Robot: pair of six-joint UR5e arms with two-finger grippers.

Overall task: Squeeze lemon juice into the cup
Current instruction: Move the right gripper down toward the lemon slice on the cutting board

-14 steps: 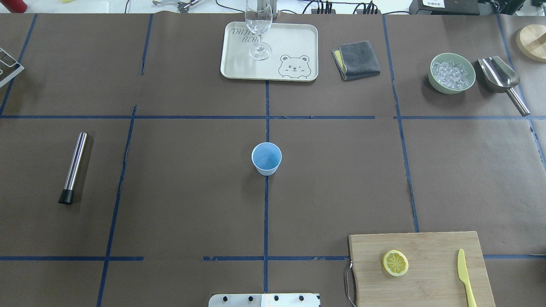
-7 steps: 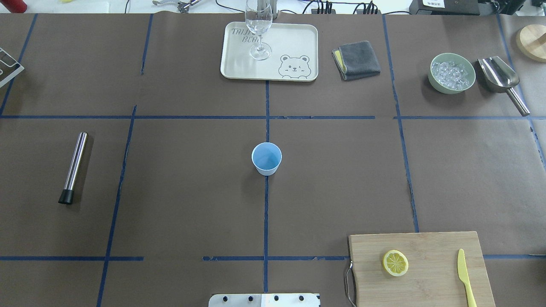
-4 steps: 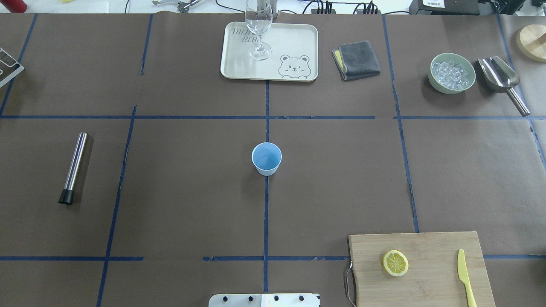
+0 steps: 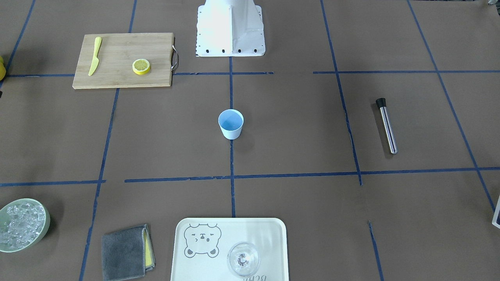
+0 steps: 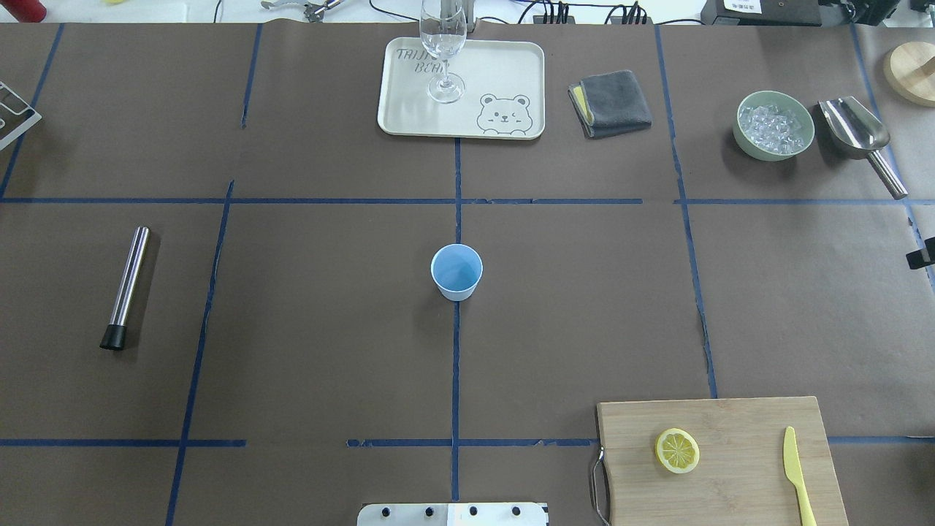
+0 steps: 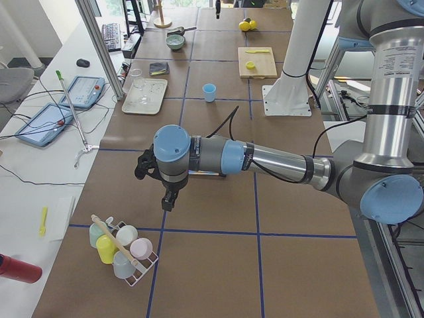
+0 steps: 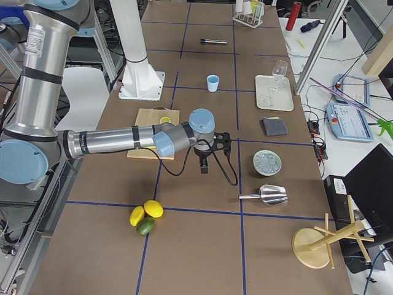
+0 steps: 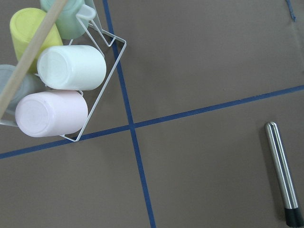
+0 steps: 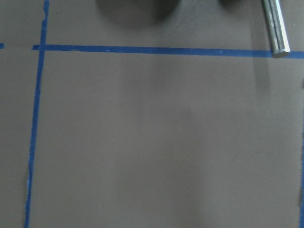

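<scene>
The lemon [image 5: 677, 450] is a round yellow slice lying flat on a wooden cutting board [image 5: 738, 424] at the near right; it also shows in the front view [image 4: 141, 66]. The cup [image 5: 456, 271] is light blue and stands upright at the table's centre, also in the front view [image 4: 230, 123]. My right gripper [image 7: 204, 163] hangs over bare table to the right of the board; only a dark sliver [image 5: 922, 257] shows overhead. My left gripper [image 6: 168, 200] hangs over the far left end near a cup rack. Both are open.
A yellow knife [image 5: 796, 475] lies on the board. A steel rod [image 5: 128, 285] lies at the left. A tray [image 5: 511, 66] with a glass [image 5: 443, 51], a grey cloth [image 5: 610, 102], a bowl of ice [image 5: 774, 124] and a scoop [image 5: 858, 139] line the far side. A cup rack [image 6: 122, 248] stands at the left end.
A dark sliver of my right gripper has come into the overhead view at its right edge. The lemon, the cup and the other things have not moved.
</scene>
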